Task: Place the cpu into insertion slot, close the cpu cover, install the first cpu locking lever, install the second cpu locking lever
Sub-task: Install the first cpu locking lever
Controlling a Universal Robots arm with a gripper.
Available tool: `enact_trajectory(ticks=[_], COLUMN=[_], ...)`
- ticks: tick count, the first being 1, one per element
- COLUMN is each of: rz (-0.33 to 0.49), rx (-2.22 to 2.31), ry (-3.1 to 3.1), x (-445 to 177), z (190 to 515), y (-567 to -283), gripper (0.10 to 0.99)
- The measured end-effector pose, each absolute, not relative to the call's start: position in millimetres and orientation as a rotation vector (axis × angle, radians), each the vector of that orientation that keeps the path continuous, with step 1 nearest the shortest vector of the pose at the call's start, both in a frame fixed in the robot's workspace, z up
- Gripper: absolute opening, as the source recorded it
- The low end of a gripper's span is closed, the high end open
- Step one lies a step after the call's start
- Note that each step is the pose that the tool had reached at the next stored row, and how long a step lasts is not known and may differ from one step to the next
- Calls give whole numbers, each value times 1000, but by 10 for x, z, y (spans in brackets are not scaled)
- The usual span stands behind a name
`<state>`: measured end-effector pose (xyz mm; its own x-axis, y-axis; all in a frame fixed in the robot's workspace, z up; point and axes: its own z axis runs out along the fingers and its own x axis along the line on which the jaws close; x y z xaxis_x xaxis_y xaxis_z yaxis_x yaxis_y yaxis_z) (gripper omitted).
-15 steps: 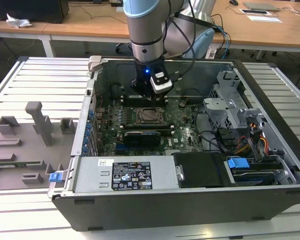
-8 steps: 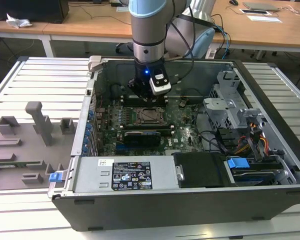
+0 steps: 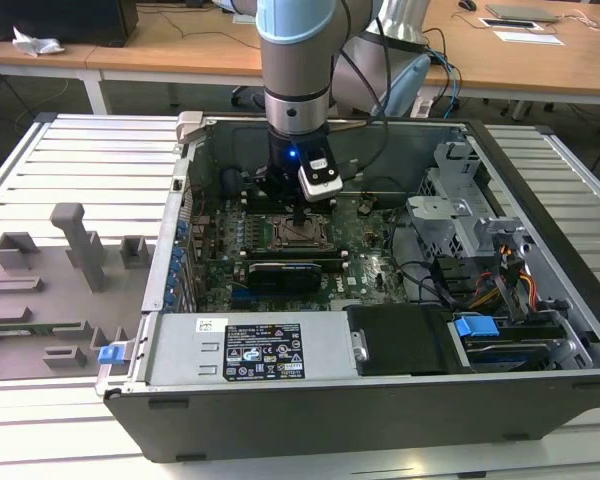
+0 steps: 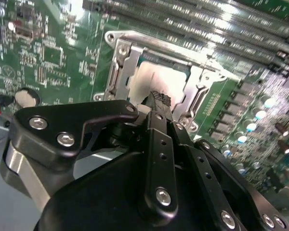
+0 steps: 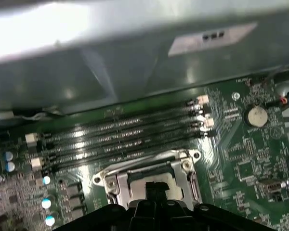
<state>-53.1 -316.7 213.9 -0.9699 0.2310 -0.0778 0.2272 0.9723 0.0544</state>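
Observation:
In the exterior view my gripper (image 3: 297, 215) hangs straight down inside the open computer case, its tip just over the insertion slot (image 3: 302, 236) on the green motherboard (image 3: 370, 265). In the second wrist view the black fingers (image 4: 156, 98) are shut, with nothing between them, and their tip sits at the edge of the cpu (image 4: 151, 77). The cpu's silver-grey top shows through the window of the cpu cover (image 4: 121, 65), which lies flat around it. In the first wrist view the gripper (image 5: 154, 186) hides the slot's (image 5: 108, 180) near edge.
Long black memory slots (image 5: 125, 137) run just beyond the socket, then the grey case wall (image 5: 135, 62). A coin battery (image 5: 256, 115) sits to one side. In the exterior view a black card (image 3: 290, 270), the power supply (image 3: 250, 350) and a drive cage (image 3: 460, 215) crowd the case.

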Motion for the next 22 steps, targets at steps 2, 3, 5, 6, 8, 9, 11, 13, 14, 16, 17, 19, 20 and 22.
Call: enact_trajectory(ticks=[2, 3, 5, 6, 8, 9, 11, 13, 14, 16, 17, 19, 20, 22], rz=[68, 68, 64, 53, 22, 4, -18, -16, -16, -16, -16, -16, -16, -16], rx=[353, 353, 353, 353, 352, 351, 320, 288, 286, 284, 283, 281, 281, 281], ry=[3037, 3037, 3038, 3039, 3042, 3044, 3047, 3050, 3050, 3051, 3051, 3051, 3051, 3051], x=[-535, -536, -537, -537, -537, -537, -537, -537, -537, -537, -537, -537, -537, -537], z=[2137, 2137, 2136, 2136, 2137, 2137, 2148, 2258, 2305, 2374, 2391, 2444, 2445, 2445], y=[-3195, -3207, -3227, -3231, -3237, -3237, -3238, -3237, -3237, -3237, -3237, -3237, -3237, -3237], gripper=[106, 106, 106, 106, 106, 106, 106, 106, 106, 106, 106, 106, 106, 106])
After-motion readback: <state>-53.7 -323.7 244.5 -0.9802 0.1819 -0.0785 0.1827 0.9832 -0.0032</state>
